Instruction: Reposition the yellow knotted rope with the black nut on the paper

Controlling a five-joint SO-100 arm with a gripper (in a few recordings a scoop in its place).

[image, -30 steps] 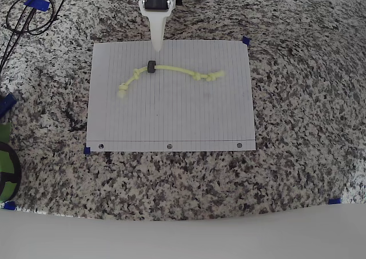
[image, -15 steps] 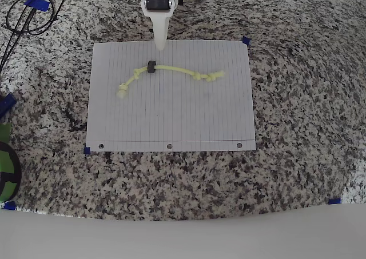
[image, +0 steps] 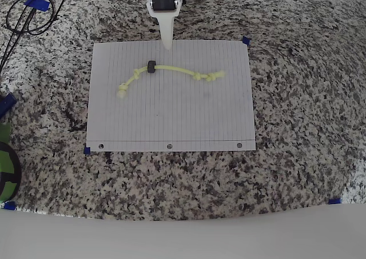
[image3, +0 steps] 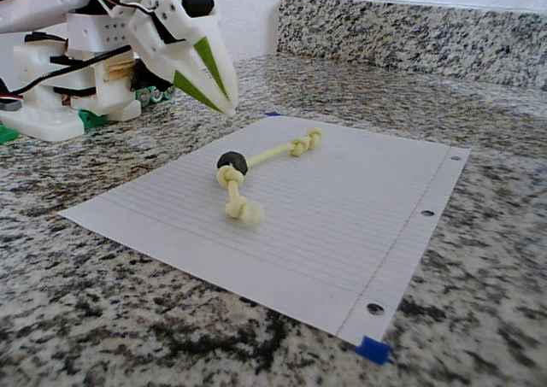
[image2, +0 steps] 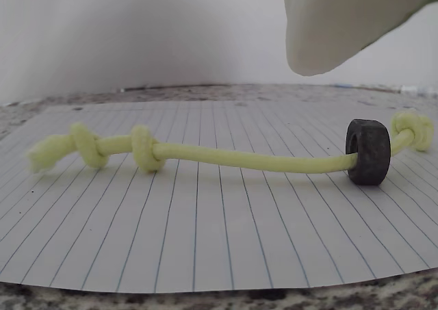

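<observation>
The yellow knotted rope (image: 174,70) lies in a shallow arc across the upper half of the paper (image: 171,119), knots at both ends. The black nut (image: 151,67) sits on the rope left of its middle. My white gripper (image: 167,44) hovers over the paper's far edge, shut and empty, its tip just beyond the nut and slightly right of it. In the wrist view the rope (image2: 239,158) runs left to right with the nut (image2: 368,151) at the right, and a fingertip (image2: 321,43) hangs above. The fixed view shows the gripper (image3: 226,107) raised above the paper (image3: 342,225), apart from the rope (image3: 269,154) and nut (image3: 232,162).
Black cables (image: 23,19) loop at the top left of the granite counter. A green and black object (image: 4,167) sits at the left edge. The arm's base (image3: 51,105) stands behind the paper. A granite backsplash (image3: 410,37) rises along one side.
My gripper has drawn back from the nut toward the paper's far edge and shifted a little to the right in the overhead view. Rope and nut have not moved.
</observation>
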